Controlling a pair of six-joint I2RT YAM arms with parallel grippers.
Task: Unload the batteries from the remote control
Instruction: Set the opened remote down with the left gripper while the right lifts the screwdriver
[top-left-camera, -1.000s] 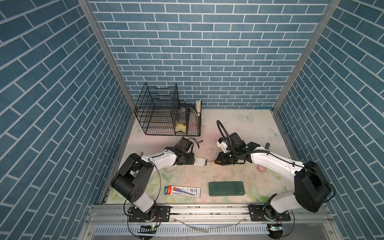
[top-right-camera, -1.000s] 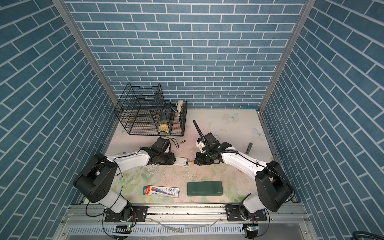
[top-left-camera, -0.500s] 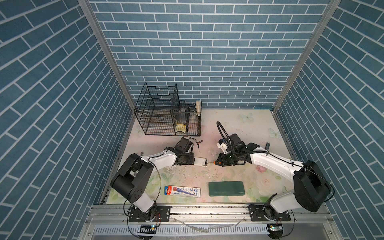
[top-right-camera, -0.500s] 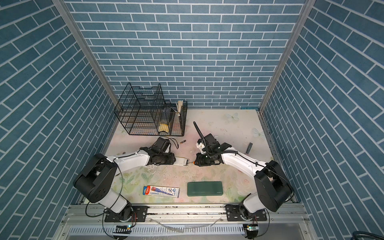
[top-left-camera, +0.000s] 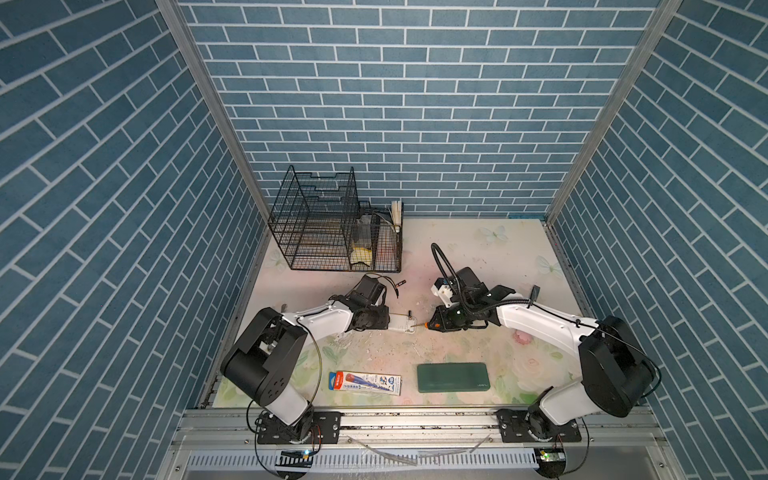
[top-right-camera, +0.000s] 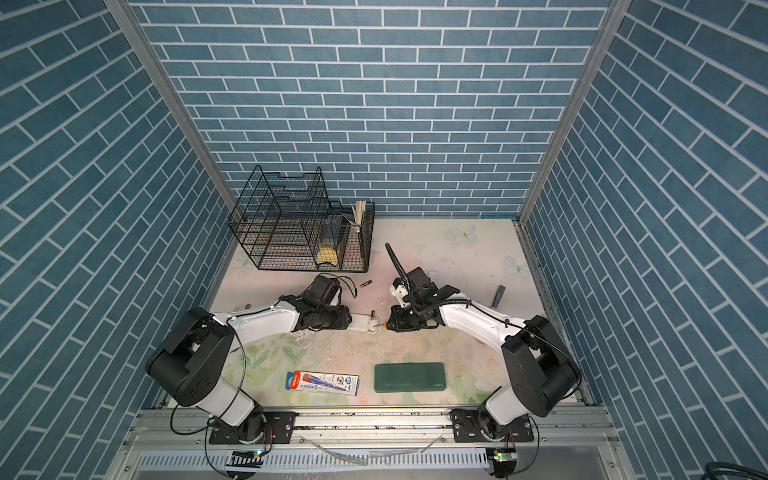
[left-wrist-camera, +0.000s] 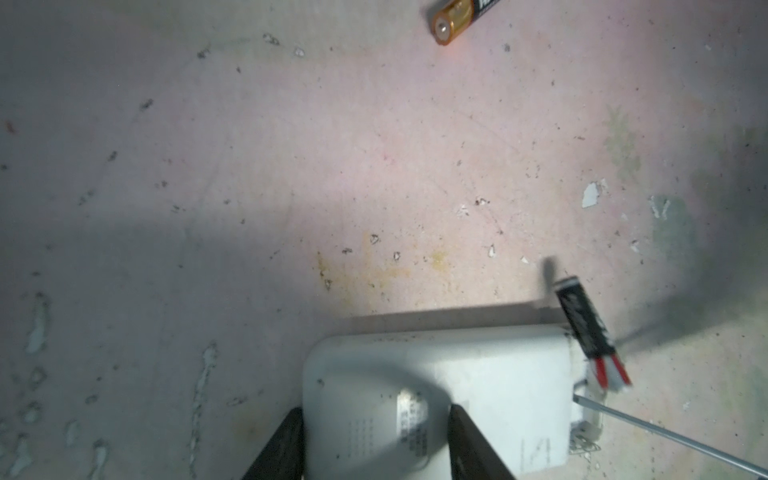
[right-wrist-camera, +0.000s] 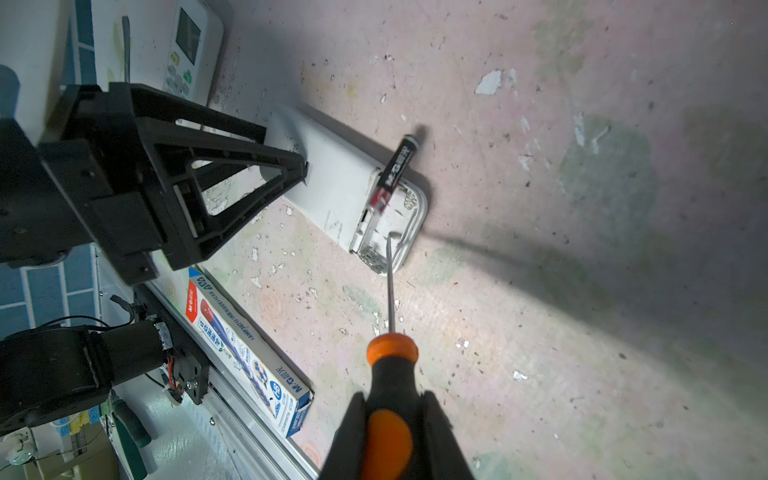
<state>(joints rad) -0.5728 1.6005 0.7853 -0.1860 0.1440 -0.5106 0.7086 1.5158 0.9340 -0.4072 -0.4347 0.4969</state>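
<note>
Top views: wire rack (top-left-camera: 316, 232) at back wall, yellow thing plus pale sticks in its side basket, too small to name. Loose battery (top-right-camera: 365, 284) on table near it.

Left wrist: left gripper (left-wrist-camera: 374, 444) clamped on white remote (left-wrist-camera: 478, 382), second battery (left-wrist-camera: 586, 328) tilted up out of open compartment.

Right wrist: right gripper (right-wrist-camera: 392, 436) gripping screwdriver (right-wrist-camera: 388, 374), tip inside compartment.

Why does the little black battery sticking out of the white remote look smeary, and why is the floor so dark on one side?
Left wrist view: the battery is motion-blurred and the remote casts a hard shadow. Right wrist view: the battery is sharper; a dark shadow band crosses the table. Top views: even light, no glare.
</note>
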